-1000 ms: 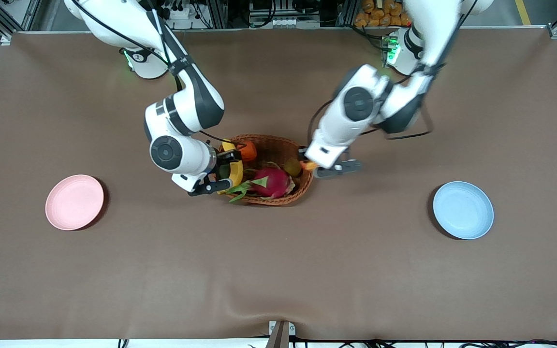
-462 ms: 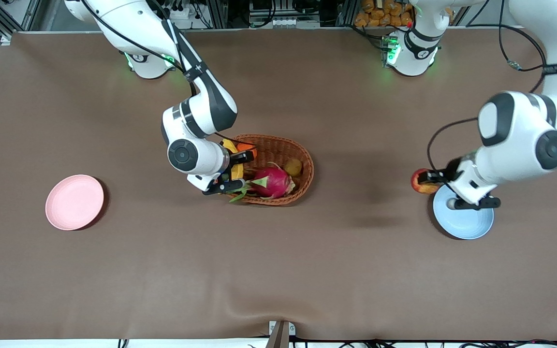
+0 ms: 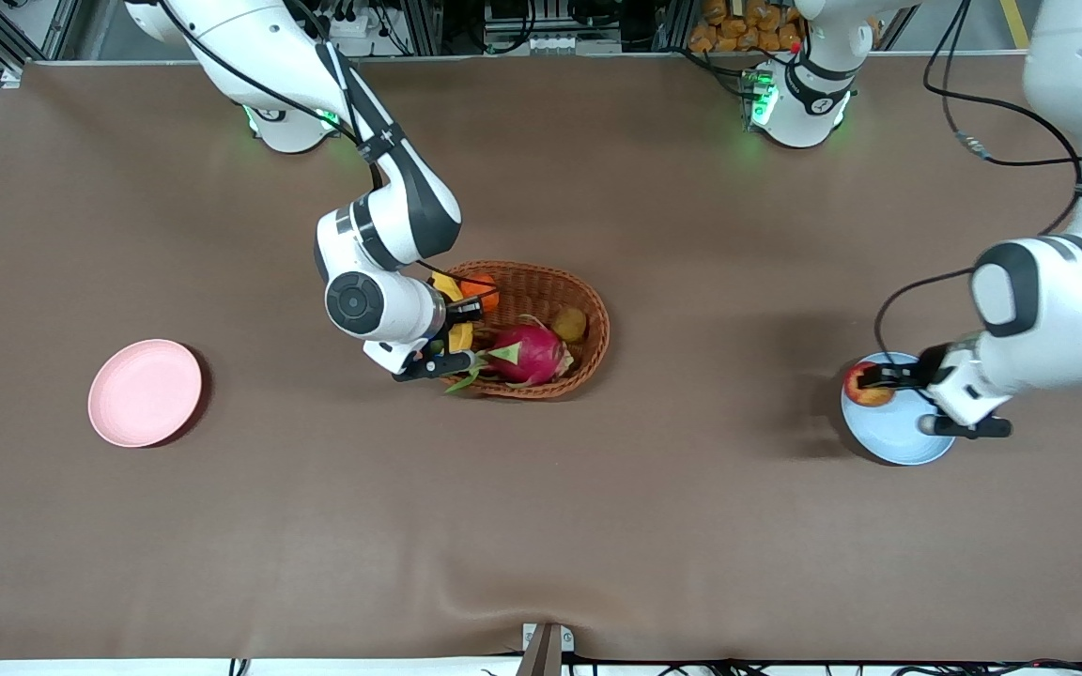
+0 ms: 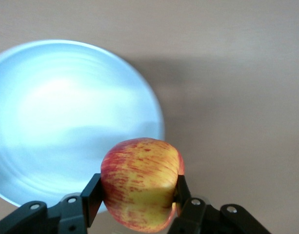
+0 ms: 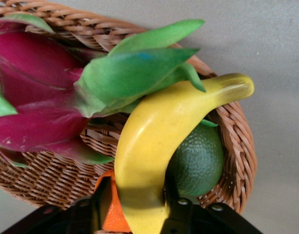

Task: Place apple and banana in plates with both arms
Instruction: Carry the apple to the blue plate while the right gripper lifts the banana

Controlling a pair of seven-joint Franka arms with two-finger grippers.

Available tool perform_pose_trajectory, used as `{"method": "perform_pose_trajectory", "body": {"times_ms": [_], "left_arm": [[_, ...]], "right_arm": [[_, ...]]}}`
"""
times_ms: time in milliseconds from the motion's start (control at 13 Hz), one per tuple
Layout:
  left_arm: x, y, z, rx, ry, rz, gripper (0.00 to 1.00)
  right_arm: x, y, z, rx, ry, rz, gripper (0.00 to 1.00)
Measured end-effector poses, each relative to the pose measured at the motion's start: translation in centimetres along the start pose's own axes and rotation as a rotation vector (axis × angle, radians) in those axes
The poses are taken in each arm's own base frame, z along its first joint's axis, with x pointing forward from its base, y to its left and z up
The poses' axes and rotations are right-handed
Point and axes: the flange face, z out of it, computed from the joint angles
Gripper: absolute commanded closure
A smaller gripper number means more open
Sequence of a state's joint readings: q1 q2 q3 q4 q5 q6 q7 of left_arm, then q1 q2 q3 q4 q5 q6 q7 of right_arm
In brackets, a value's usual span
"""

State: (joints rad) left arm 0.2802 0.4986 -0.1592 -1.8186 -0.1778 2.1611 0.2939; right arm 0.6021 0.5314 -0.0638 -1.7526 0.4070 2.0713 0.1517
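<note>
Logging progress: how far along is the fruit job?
Nothing is placed yet. The left tool holds the apple over the blue plate, not released. The right tool is closing on the banana at the basket; it must go to the pink plate.

High front camera faces the bases (wrist cameras look close)

The brown wicker basket (image 3: 541, 330) sits mid-counter between the two plates: the pale pink round plastic plate (image 3: 145, 392) is toward the right arm's end, the pale blue round plastic plate (image 3: 898, 432) toward the left arm's end, both slightly nearer the front camera.
</note>
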Motion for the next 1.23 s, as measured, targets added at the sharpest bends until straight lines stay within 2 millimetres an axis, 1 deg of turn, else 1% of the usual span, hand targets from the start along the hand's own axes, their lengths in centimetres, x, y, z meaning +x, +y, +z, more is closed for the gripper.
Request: {"method": "perform_pose_trajectory", "body": {"times_ms": [154, 231, 308, 385, 462, 538, 615, 769, 923, 1077, 1231], "left_arm": [[0.1, -4.7, 1.1, -0.076, 0.024, 0.049, 1.00], [0.1, -6.3, 1.8, -0.110, 0.038, 0.065, 1.00], [0.1, -7.5, 2.5, -0.146, 0.051, 0.071, 1.00], [0.1, -8.2, 2.8, -0.184, 0.068, 0.080, 1.00], [0.0, -8.7, 2.8, -0.206, 0.085, 0.091, 0.97], [-0.1, -8.9, 2.8, -0.216, 0.092, 0.097, 0.25], [-0.1, -9.0, 2.8, -0.220, 0.094, 0.097, 0.00], [0.0, -8.8, 2.8, -0.229, 0.097, 0.094, 0.00], [0.3, -8.5, 2.1, -0.254, 0.087, 0.095, 0.00], [0.7, -8.0, 0.4, -0.294, 0.047, 0.068, 0.00], [1.0, -6.8, -2.5, -0.322, 0.012, 0.016, 0.00]], "right_arm": [[0.1, 0.1, -0.2, 0.002, 0.006, 0.003, 1.00], [0.2, 0.2, -0.3, 0.003, 0.011, 0.005, 1.00], [0.4, 0.3, -0.7, 0.006, 0.018, 0.007, 1.00], [0.7, 0.5, -1.4, 0.010, 0.032, 0.011, 1.00], [1.0, 0.7, -2.6, 0.017, 0.052, 0.014, 1.00], [1.1, 0.8, -4.3, 0.028, 0.077, 0.014, 1.00], [1.0, 0.7, -6.1, 0.039, 0.103, 0.012, 1.00], [0.3, 0.9, -10.0, 0.061, 0.155, 0.010, 1.00], [-0.4, 2.4, -13.8, 0.080, 0.184, 0.028, 1.00], [-1.0, 5.2, -17.0, 0.097, 0.186, 0.063, 1.00], [-1.6, 9.6, -20.0, 0.101, 0.179, 0.092, 1.00]]}}
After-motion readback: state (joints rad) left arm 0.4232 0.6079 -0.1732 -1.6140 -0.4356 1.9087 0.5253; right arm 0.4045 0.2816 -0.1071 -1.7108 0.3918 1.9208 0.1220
